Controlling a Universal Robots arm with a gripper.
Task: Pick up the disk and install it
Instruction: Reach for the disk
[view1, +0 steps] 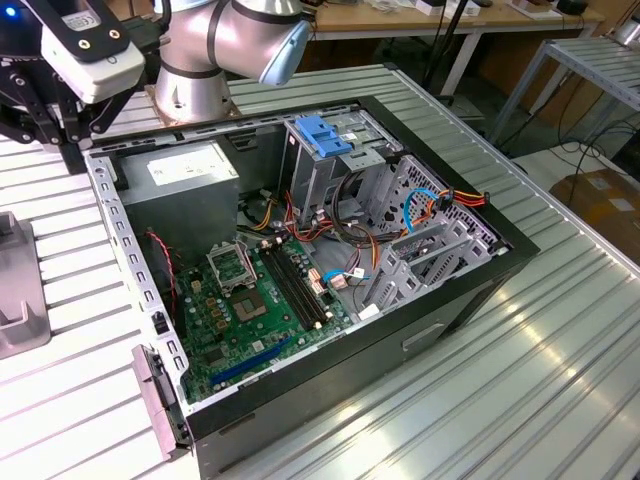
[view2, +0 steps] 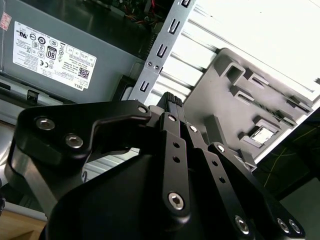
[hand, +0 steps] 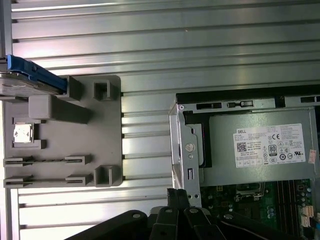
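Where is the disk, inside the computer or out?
Out: the disk sits on the grey holder, apart from the open computer case.

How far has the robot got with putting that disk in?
Nothing looks done yet: the disk rests on the grey holder, outside the computer case. The gripper, shut and empty, hangs by the case's corner. Pickup and installation both remain.

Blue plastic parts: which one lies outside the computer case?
The blue rail on the disk, at the grey holder; the blue tab sits inside the case.
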